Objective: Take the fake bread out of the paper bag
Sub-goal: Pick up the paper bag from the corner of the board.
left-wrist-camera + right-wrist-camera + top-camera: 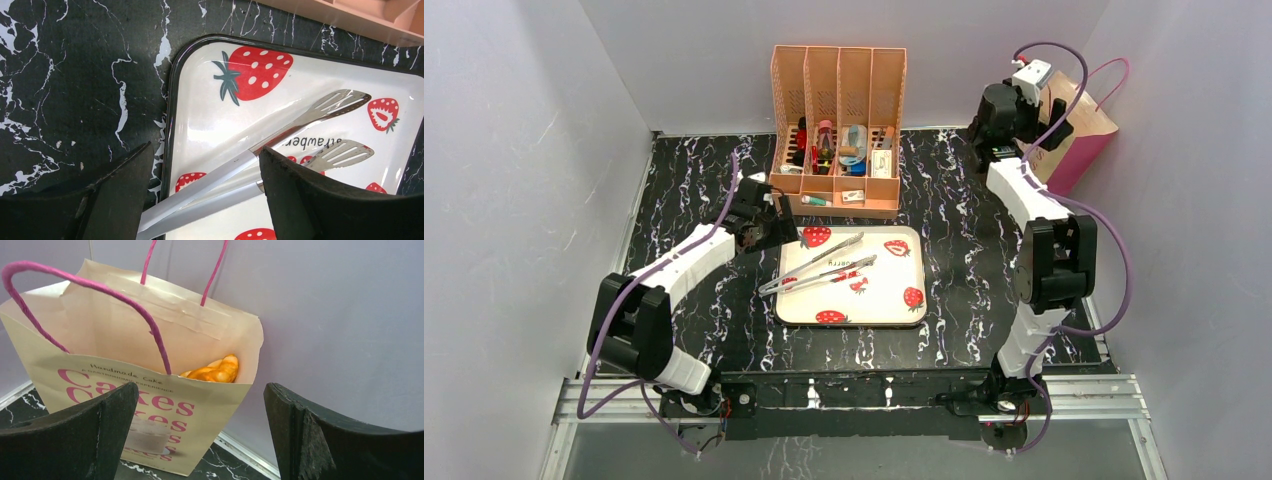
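1. the black marbled table (686, 180) carries everything; the paper bag (1079, 140) stands upright at its far right corner, against the wall, well apart from the tray
2. in the right wrist view the bag (165, 407) has its mouth open upward, with the "cakes" face toward the fingers and the pink handles arching over the opening
3. the strawberry tray (852, 324) sits mid-table with tongs (819, 270) lying across it and no bread on it
4. the right gripper (1022, 112) is much the nearer arm, just beside the bag; its fingers are spread wide and hold nothing (200, 390); they face the front of the bag, below the rim
5. the left gripper (784, 225) hovers at the tray's far-left corner, fingers spread either side of the tong handles (205, 150), not touching them
6. the fake bread (215, 371) is inside the bag at its right end; one knobbly golden piece shows just under the rim, its long axis slanting up to the right; by my reading, the fingers must rise and enter from above
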You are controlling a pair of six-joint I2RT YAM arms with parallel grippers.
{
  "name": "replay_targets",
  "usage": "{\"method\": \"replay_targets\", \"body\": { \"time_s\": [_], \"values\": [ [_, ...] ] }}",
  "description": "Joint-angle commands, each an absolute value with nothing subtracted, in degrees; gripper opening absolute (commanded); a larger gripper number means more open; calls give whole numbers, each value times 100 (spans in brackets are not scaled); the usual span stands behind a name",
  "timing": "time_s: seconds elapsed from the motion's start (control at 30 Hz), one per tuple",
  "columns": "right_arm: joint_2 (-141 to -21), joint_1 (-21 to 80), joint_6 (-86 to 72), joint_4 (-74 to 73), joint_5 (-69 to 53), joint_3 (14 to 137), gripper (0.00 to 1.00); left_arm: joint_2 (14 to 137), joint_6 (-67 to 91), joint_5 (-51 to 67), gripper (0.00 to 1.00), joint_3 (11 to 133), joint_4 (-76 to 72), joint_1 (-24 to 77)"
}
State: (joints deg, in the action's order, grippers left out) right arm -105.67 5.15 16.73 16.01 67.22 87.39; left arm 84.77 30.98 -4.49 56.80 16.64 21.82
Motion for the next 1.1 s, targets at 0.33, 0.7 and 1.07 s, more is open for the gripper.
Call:
{"method": "replay_targets", "body": {
  "time_s": [0.33,0.7,1.07],
  "values": [
    [-11430,350,1920,2168,6214,9661,98,8646,3108,-566,75,5785,1778,2181],
    [-12091,282,2359,2097,6047,10538,98,8865,3091,-634,74,5817,1735,2184],
    [-12502,45,2109,1270,5667,11169,98,8901,3041,-711,74,5816,1797,2180]
  ]
}}
